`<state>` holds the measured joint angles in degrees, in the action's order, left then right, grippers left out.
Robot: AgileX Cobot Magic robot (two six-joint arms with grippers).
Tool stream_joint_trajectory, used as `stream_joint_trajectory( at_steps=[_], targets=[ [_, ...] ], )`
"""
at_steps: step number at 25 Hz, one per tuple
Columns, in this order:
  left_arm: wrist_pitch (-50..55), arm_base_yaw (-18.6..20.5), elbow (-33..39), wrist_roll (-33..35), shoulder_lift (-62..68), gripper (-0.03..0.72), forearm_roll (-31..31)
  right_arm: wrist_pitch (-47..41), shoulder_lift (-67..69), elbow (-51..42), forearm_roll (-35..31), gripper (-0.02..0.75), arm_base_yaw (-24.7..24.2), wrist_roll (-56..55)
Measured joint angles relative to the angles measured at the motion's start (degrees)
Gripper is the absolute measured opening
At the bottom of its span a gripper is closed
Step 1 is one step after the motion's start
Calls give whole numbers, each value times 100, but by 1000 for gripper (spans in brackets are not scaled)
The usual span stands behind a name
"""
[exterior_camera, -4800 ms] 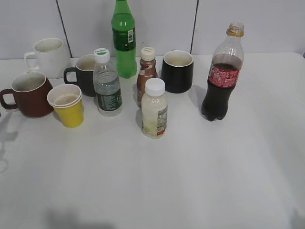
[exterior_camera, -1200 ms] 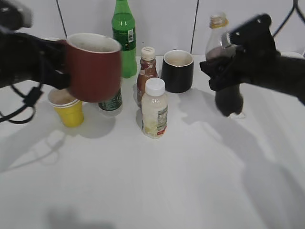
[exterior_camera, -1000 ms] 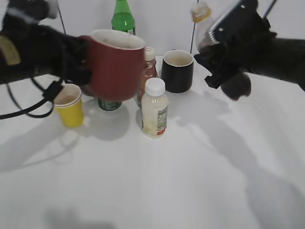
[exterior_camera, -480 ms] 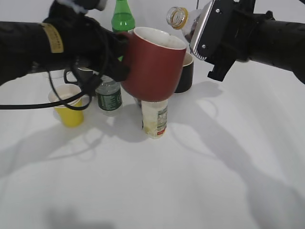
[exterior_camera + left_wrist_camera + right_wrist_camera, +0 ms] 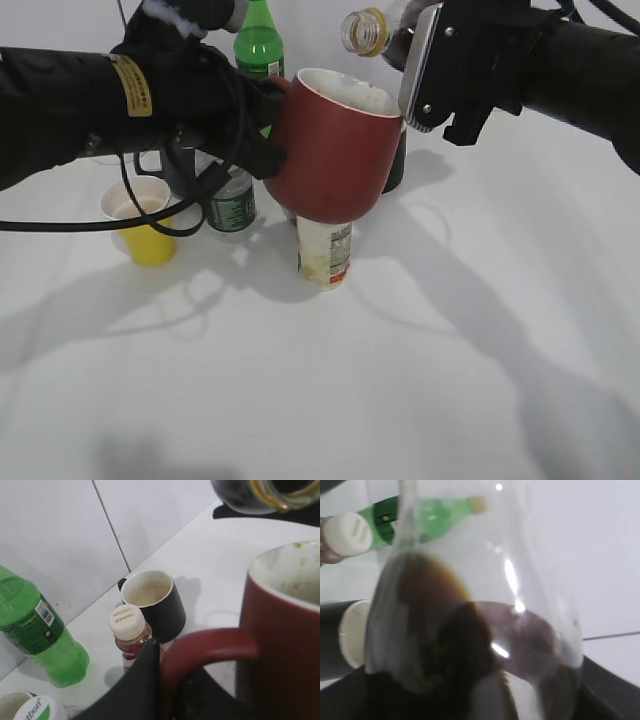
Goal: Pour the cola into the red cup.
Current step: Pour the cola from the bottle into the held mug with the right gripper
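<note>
The red cup [image 5: 335, 150] is held in the air above the middle of the table, tilted slightly. My left gripper [image 5: 262, 125] is shut on its handle. The left wrist view shows the cup [image 5: 287, 645], pale and stained inside, with my left gripper [image 5: 167, 680] clamped on its handle. My right gripper [image 5: 440, 70] is shut on the cola bottle [image 5: 380, 28]. The bottle is tipped to the left, uncapped, its mouth just above the cup's rim. The bottle's mouth also shows in the left wrist view [image 5: 265, 490]. In the right wrist view dark cola fills the bottle [image 5: 470, 605] close up. No stream shows.
On the white table stand a green bottle [image 5: 258, 40], a yellow paper cup [image 5: 140, 220], a water bottle [image 5: 230, 205], a white-capped pale bottle [image 5: 323, 250] under the cup, a black mug [image 5: 150, 600] and a small brown bottle [image 5: 127, 630].
The left arm has lifted the red cup and carried it right to the middle. The right arm has raised the cola bottle and tipped it further left, mouth near the cup's rim.
</note>
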<state>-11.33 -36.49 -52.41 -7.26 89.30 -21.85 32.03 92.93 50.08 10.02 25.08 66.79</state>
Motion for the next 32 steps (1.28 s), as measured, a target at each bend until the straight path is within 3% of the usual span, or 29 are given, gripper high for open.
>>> stream_joint_trajectory(
  at_steps=[10,32],
  targets=[
    [29,-6,0,5,7,41,-6,167,-17,0,-62,474,0,715],
    [-214,66,-4,17,9,41,118,221,-34,6,81,474,0,1090]
  ],
)
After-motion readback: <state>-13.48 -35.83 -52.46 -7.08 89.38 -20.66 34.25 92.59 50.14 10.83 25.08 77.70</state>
